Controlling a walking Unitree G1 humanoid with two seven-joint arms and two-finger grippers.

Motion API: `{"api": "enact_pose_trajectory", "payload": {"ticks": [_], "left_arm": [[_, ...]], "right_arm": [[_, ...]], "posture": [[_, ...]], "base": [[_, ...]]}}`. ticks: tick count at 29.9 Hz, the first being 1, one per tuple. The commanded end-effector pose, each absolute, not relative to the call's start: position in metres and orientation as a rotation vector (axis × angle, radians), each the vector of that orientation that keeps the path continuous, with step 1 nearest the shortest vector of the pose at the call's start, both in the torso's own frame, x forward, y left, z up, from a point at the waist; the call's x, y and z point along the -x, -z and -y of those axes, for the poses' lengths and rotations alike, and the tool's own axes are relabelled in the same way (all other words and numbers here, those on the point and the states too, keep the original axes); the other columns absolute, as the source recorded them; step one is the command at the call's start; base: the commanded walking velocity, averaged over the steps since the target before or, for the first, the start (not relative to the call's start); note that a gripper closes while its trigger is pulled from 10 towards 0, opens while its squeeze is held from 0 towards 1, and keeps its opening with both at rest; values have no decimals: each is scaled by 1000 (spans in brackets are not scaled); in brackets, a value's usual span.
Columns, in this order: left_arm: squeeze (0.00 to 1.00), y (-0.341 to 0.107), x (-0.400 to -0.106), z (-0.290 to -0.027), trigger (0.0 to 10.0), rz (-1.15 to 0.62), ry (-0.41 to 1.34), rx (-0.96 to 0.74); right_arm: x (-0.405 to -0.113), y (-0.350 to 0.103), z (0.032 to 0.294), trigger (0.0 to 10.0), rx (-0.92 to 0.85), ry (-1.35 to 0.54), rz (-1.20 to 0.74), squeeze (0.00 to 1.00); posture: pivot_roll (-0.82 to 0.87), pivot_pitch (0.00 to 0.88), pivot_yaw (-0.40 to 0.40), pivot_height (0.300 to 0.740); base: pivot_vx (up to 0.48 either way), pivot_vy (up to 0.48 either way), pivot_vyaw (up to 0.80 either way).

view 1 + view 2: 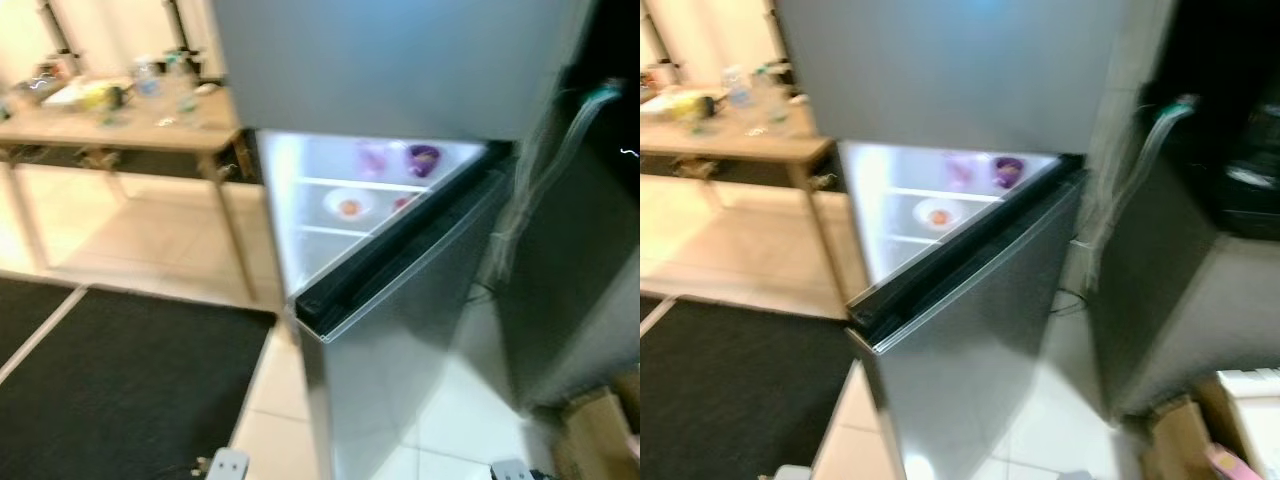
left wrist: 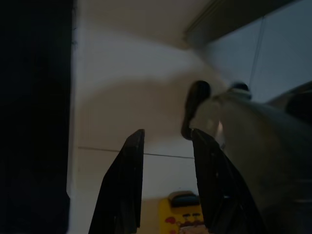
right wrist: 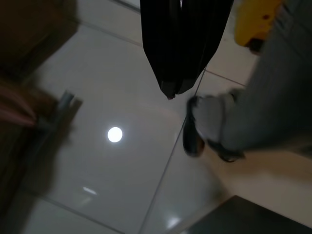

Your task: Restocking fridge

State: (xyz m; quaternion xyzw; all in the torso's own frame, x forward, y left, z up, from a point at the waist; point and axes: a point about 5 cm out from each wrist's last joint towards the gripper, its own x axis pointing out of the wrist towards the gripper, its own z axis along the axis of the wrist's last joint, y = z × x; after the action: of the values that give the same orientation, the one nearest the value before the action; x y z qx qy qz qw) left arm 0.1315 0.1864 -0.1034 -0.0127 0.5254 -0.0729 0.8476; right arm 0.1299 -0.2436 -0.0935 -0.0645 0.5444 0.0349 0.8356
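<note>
A silver fridge (image 1: 400, 330) stands straight ahead, its lower door (image 1: 410, 250) ajar on lit shelves with a plate (image 1: 348, 206) and purple item (image 1: 423, 158). Both arms hang over floor tiles: left tool (image 2: 165, 185) open and empty, right tool (image 3: 178, 73) closed on nothing. The door looks heavy and stiff; its free edge seems the best hold.

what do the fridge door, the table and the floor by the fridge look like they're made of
Fridge door: looks like brushed grey metal or a metal-look coating, with a soft dull sheen and a dark seal strip along its top edge. Table: seems pale wood, going by its tan top and square legs. Floor: glossy light tiles, probably ceramic, with grout lines and a lamp's reflection.
</note>
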Motion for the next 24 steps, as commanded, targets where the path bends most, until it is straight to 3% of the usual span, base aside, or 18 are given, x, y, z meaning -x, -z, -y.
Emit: {"api": "enact_pose_trajectory", "payload": {"ticks": [1,7,18,24], "left_arm": [[0,106,-124,-188,10000,-1135,146,28],[0,106,-123,-188,10000,-1138,146,30],[0,106,-125,-187,10000,-1135,171,1],[0,105,-126,-187,10000,-1137,186,-21]], "right_arm": [[-139,91,239,10000,126,-78,-1119,0],[-149,87,239,10000,119,-67,-1070,0],[-168,76,249,10000,67,39,-959,0],[-179,71,247,10000,21,40,-895,0]], "posture": [[-48,0,19,740],[-51,0,16,740],[-53,0,16,740],[-59,0,20,740]], "base": [[0,0,731],[0,0,681],[0,0,0],[0,-418,0]]}}
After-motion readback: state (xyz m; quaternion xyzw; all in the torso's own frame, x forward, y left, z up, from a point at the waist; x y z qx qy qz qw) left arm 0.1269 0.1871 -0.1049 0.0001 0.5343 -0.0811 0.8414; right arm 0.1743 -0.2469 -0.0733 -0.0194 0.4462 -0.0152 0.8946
